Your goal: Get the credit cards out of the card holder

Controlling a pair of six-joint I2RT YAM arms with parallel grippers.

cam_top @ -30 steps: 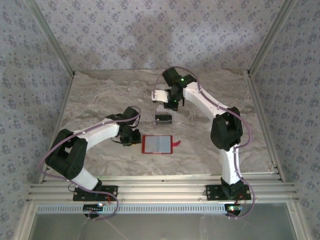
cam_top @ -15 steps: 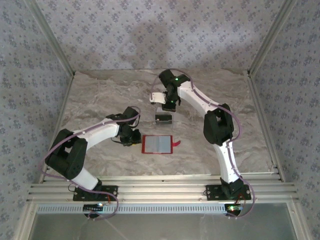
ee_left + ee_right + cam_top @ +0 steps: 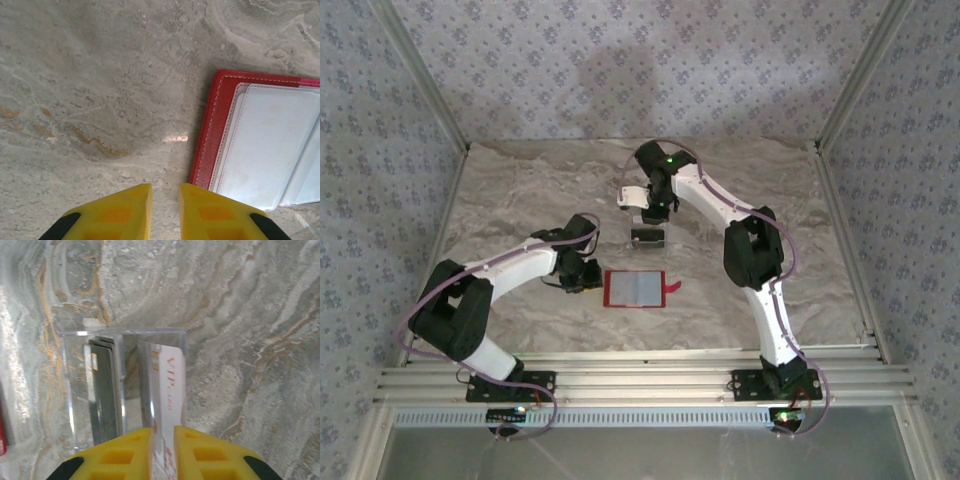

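Observation:
The card holder [image 3: 635, 289], a red wallet, lies open and flat on the table, its pale inner pockets [image 3: 265, 145] facing up. My left gripper [image 3: 585, 278] [image 3: 165, 192] rests at its left edge, open only a little, with bare table in the gap. Behind the wallet stands a clear plastic box [image 3: 647, 237] [image 3: 75, 390] holding dark credit cards [image 3: 105, 390]. A white credit card [image 3: 170, 385] printed "VIP" leans in the box's back part. My right gripper [image 3: 646, 210] [image 3: 162, 432] hangs over the box, open a little, with that card's near end between its fingers.
The marble-patterned tabletop [image 3: 520, 210] is walled by patterned panels on three sides. An aluminium rail [image 3: 640, 375] runs along the near edge by the arm bases. The wallet's red snap tab [image 3: 672, 289] sticks out on its right.
My right arm has come down over the clear box, and its jaws have parted from shut to a narrow gap around the white card. The left arm and wallet have not moved.

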